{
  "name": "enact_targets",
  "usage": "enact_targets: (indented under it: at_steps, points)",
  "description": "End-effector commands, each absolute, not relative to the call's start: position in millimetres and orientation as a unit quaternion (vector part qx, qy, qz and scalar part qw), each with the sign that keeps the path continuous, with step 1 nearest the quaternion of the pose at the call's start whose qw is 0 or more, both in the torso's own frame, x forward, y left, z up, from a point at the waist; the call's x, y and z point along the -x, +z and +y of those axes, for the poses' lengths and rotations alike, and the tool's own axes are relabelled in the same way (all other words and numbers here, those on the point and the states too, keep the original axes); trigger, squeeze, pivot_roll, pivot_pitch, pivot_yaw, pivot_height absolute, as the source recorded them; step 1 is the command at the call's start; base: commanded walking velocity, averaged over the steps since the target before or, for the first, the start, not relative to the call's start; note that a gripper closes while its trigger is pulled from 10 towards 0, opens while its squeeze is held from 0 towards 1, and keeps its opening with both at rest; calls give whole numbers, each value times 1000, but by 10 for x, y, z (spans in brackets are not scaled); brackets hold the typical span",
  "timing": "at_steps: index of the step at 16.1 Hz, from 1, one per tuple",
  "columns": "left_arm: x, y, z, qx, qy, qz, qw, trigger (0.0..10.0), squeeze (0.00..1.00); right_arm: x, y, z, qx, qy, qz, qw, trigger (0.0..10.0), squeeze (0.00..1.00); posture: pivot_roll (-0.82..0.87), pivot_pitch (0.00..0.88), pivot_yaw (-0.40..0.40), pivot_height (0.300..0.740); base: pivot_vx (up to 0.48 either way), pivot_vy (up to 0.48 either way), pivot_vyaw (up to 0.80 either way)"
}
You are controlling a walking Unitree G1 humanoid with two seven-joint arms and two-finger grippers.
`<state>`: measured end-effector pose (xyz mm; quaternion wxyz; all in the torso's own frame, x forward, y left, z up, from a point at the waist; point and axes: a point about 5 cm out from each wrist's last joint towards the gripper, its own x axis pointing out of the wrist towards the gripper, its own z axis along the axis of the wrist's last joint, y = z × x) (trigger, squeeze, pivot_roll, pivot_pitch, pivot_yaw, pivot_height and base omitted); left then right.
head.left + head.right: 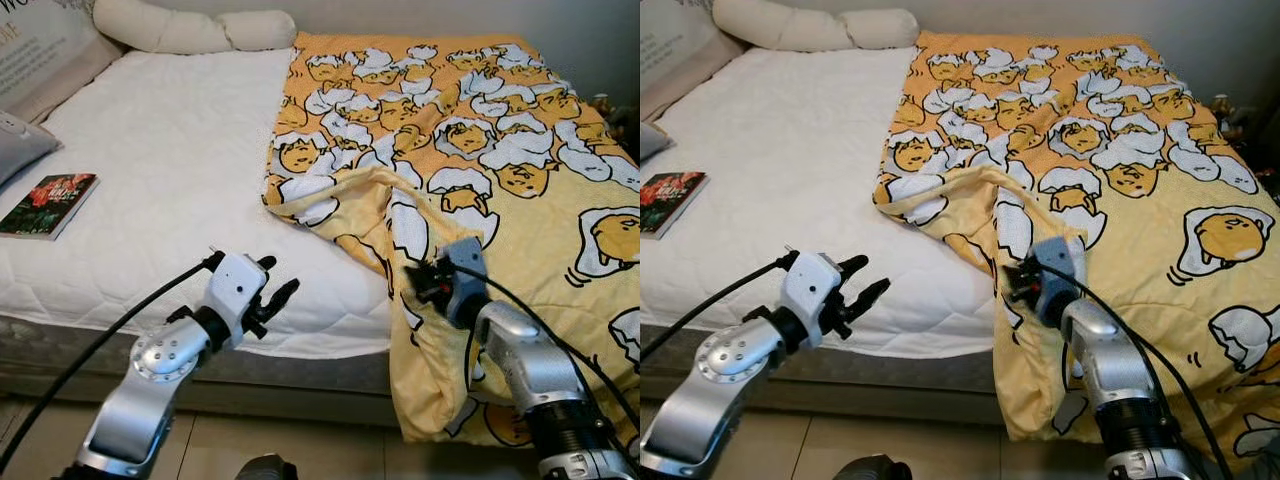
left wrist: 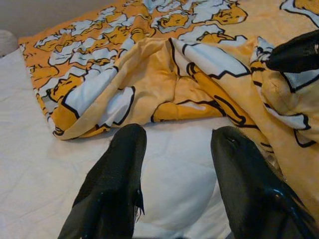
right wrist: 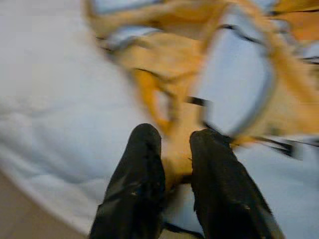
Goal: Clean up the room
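In the left eye view the yellow blanket (image 1: 480, 150) covers only the right half of the bed (image 1: 170, 180), its near corner folded back and bunched at lower centre, so the bed is far from made; a book (image 1: 48, 204) lies at the left edge and pillows (image 1: 190, 28) at the top. The right gripper (image 1: 425, 283) sits at that bunched corner, the left gripper (image 1: 270, 300) hovers over bare mattress. In the left wrist view its jaws stand wide apart, holding nothing. In the blurred right wrist view the jaws are part open over the blanket.
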<state>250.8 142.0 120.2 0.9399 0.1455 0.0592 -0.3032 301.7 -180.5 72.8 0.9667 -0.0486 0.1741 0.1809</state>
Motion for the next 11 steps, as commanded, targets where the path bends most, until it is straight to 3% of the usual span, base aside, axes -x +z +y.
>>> enact_targets:
  at_steps: [1,6,11]
  points:
    - [-2508,1174,1450,-141,-282,68,947,10000,0,-3030,712,-1870,52,123,162,978,10000,1000,53,0,37,740,0,0,0]
    - [-2573,1160,1437,-124,-230,65,963,10000,0,-3040,681,-1898,67,66,139,986,10000,1000,47,0,24,740,0,0,0]
    - [-2593,1114,1479,-128,-207,77,967,10000,0,-3211,710,-1673,124,83,131,980,10000,1000,47,0,19,740,0,0,0]
